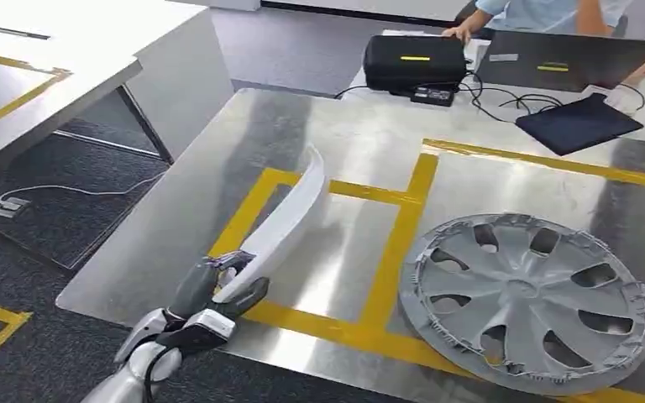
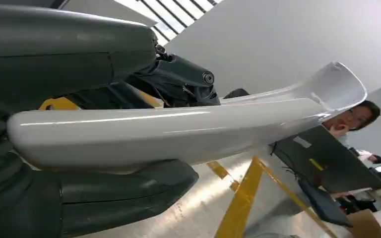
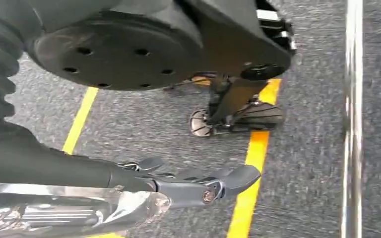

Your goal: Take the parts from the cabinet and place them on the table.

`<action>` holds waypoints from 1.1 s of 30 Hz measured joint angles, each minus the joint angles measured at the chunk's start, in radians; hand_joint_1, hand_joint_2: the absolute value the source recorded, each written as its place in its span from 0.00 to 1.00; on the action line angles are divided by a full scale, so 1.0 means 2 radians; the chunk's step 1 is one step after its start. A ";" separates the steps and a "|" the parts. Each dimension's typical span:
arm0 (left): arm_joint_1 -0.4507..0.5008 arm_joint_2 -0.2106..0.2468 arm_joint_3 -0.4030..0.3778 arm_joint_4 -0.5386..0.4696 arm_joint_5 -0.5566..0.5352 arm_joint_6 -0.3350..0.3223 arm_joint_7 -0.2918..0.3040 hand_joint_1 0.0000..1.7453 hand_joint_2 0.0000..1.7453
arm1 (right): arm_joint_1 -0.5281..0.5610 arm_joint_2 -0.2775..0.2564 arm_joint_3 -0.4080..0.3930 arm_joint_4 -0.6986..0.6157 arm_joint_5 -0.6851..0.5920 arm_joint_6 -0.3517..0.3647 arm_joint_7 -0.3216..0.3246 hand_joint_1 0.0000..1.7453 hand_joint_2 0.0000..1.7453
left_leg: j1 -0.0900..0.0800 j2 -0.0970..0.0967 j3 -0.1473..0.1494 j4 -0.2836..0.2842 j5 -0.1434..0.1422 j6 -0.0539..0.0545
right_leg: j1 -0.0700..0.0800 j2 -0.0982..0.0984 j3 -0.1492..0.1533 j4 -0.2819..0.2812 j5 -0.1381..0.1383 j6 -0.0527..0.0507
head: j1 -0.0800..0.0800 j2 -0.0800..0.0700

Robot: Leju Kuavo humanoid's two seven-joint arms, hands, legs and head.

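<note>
Left hand [image 1: 218,294] grasps the near end of a long curved white trim part [image 1: 290,220]; in the left wrist view the thumb [image 2: 124,196] sits under the white part [image 2: 178,131] and the darker fingers [image 2: 178,79] lie over it. In the head view the part rises from the hand at about 7 o'clock and runs toward 12 o'clock over the metal table [image 1: 336,126], its far tip above the yellow tape outline [image 1: 399,243]; whether any of it touches the tabletop I cannot tell. Grey wheel cover [image 1: 527,300] lies flat on the table at about 4 o'clock, well apart from the white part, across a yellow tape line. Right hand [image 3: 188,186] hangs over grey carpet with yellow floor lines; a shiny chrome part [image 3: 74,210] sits against its fingers, but whether they actually clasp it I cannot tell. Far edge, 1 o'clock: black case [image 1: 414,60], laptop [image 1: 567,59], dark tablet [image 1: 578,123], cables, a seated person [image 1: 546,13]. White bench [image 1: 59,59] at 10 o'clock.
</note>
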 joint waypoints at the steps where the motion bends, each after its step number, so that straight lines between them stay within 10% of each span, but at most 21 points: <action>1: 0.000 0.000 0.000 0.002 -0.003 0.000 0.001 1.00 1.00 | 0.000 0.000 -0.001 0.000 0.001 0.000 0.000 0.00 1.00 | 0.001 0.000 -0.005 -0.004 0.015 -0.001 | -0.001 0.002 0.002 0.000 -0.001 0.001 | 0.000 0.000; 5: -0.008 0.001 0.000 0.008 -0.020 0.001 0.011 1.00 1.00 | 0.000 -0.001 -0.002 0.001 0.007 0.000 0.000 0.00 1.00 | 0.009 -0.003 0.034 -0.128 0.103 -0.008 | -0.002 0.009 0.007 0.004 -0.006 0.012 | -0.003 0.000; 7: -0.012 -0.002 0.000 0.010 -0.028 0.003 0.022 1.00 1.00 | -0.001 -0.001 -0.003 0.001 0.009 -0.001 0.000 0.00 1.00 | 0.010 -0.007 0.038 -0.141 0.098 -0.002 | -0.001 0.011 0.001 0.009 -0.010 0.013 | 0.000 0.000; 9: -0.019 -0.003 0.001 0.013 -0.040 0.008 0.036 1.00 1.00 | 0.001 -0.002 -0.003 0.001 0.011 -0.001 0.000 0.00 1.00 | 0.008 -0.008 0.038 -0.141 0.098 -0.001 | 0.000 0.010 0.000 0.006 -0.011 -0.005 | 0.001 0.000; 10: -0.023 -0.004 0.002 0.016 -0.049 0.010 0.045 1.00 1.00 | 0.001 -0.002 -0.003 0.002 0.012 -0.002 0.000 0.00 1.00 | 0.008 -0.008 0.038 -0.141 0.098 0.002 | 0.000 0.009 0.001 0.004 -0.011 -0.005 | 0.001 0.000; 19: -0.071 -0.010 0.009 0.065 -0.126 0.018 0.105 1.00 1.00 | -0.003 -0.002 -0.006 0.002 0.025 -0.003 0.000 0.00 1.00 | 0.006 -0.009 0.038 -0.141 0.098 0.009 | -0.002 0.008 0.012 -0.007 -0.002 0.023 | 0.002 0.000; 25: -0.120 -0.024 0.009 0.125 -0.207 0.021 0.145 1.00 1.00 | -0.008 -0.002 -0.006 0.006 0.036 -0.003 0.001 0.00 1.00 | 0.006 -0.009 0.038 -0.142 0.099 0.009 | -0.002 0.009 0.010 -0.007 -0.002 0.023 | 0.002 0.000; 26: -0.126 -0.027 0.008 0.133 -0.216 0.021 0.148 1.00 1.00 | -0.008 -0.002 -0.006 0.007 0.037 -0.003 0.001 0.00 0.00 | 0.006 -0.009 0.038 -0.142 0.099 0.009 | -0.002 0.008 0.010 -0.006 -0.002 0.023 | 0.002 0.000; 33: -0.142 -0.040 0.000 0.169 -0.233 0.026 0.155 0.90 1.00 | -0.008 -0.002 -0.007 0.011 0.039 -0.004 0.001 0.00 0.00 | 0.006 -0.009 0.039 -0.144 0.100 0.009 | -0.002 0.009 0.010 -0.006 -0.002 0.023 | 0.002 0.000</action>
